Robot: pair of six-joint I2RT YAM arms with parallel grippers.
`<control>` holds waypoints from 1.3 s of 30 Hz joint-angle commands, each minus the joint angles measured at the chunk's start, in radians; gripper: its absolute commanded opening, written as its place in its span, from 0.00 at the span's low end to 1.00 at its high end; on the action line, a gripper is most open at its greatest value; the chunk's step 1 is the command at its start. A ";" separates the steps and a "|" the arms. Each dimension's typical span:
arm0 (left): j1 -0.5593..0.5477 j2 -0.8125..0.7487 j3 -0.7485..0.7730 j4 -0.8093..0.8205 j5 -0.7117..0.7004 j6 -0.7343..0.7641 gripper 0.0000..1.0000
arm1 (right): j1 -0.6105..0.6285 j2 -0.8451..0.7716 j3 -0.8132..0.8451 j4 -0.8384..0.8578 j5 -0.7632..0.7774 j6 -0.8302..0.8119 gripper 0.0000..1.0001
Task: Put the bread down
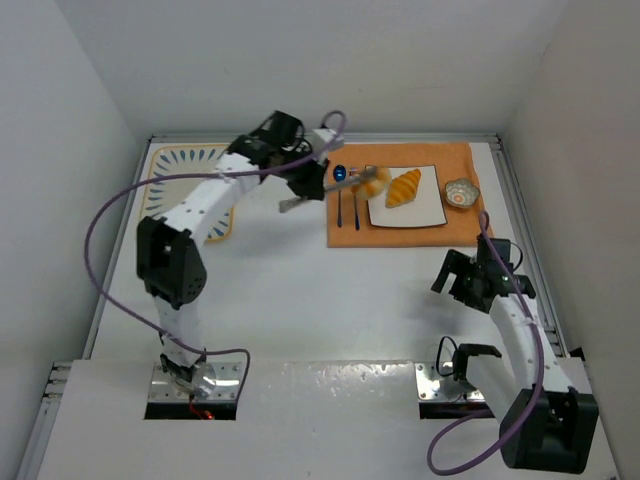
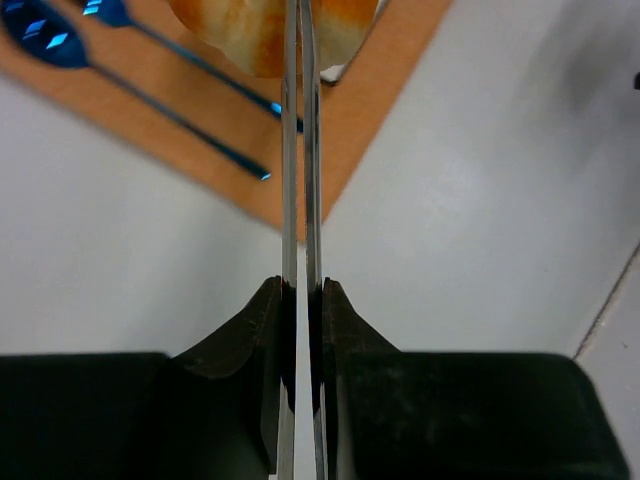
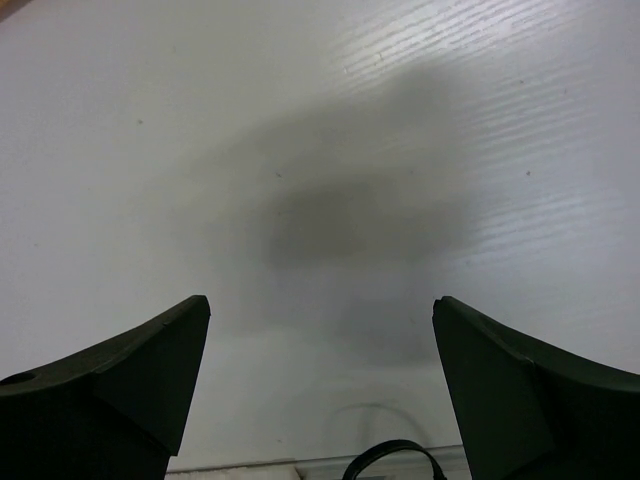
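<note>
Closest in, the left gripper (image 2: 300,292) has its black fingers (image 2: 240,345) pressed together on the two blades of a pair of thin metal tongs (image 2: 301,180), which run straight out ahead of them. Just left of the blades lie two blue slender utensils (image 2: 150,100) on an orange cloth placemat (image 2: 350,150). At the far tips of the blades the round golden-brown bun (image 2: 262,30) is pinched, right at the near edge of the white square plate (image 1: 405,215). I cannot tell whether it touches the plate yet. Beyond the bun the ridged golden croissant (image 1: 404,187) lies on the plate, and further out sits a small patterned bowl (image 1: 461,193). To do this well, I judge the bun should go further ahead until bare plate lies fully under it. It should go past the croissant and come down until it rests. The squeeze should then ease slowly, so the springy blades do not flick it. Well off to the side, the right gripper (image 3: 320,330) hangs with fingers wide apart over the white table (image 3: 320,150).
</note>
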 commanded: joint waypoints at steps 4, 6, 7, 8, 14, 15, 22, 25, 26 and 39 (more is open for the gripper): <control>-0.225 0.215 0.306 0.016 -0.001 -0.011 0.00 | -0.008 -0.092 -0.003 -0.128 0.016 -0.034 0.93; -0.271 0.298 0.357 0.072 -0.001 -0.020 0.00 | -0.006 -0.132 -0.005 -0.160 0.021 -0.034 0.93; -0.282 0.318 0.357 0.097 -0.020 -0.033 0.00 | -0.008 -0.144 -0.008 -0.169 0.024 -0.034 0.93; -0.293 0.336 0.366 0.123 -0.036 -0.054 0.00 | -0.008 -0.150 -0.010 -0.178 0.024 -0.037 0.93; -0.315 0.471 0.414 0.241 -0.159 -0.102 0.00 | -0.008 -0.190 -0.016 -0.227 0.027 -0.056 0.93; -0.315 0.484 0.414 0.251 -0.185 -0.111 0.00 | -0.008 -0.196 -0.014 -0.232 0.027 -0.054 0.93; -0.324 0.505 0.412 0.260 -0.231 -0.083 0.08 | -0.008 -0.209 -0.016 -0.243 0.027 -0.063 0.93; -0.333 0.476 0.377 0.260 -0.222 -0.083 0.26 | -0.008 -0.206 -0.019 -0.232 0.027 -0.062 0.93; -0.333 0.464 0.368 0.260 -0.222 -0.083 0.35 | -0.008 -0.198 -0.020 -0.228 0.025 -0.063 0.93; -0.266 0.350 0.430 0.229 -0.117 -0.122 0.56 | -0.008 -0.196 -0.031 -0.185 -0.056 -0.008 0.92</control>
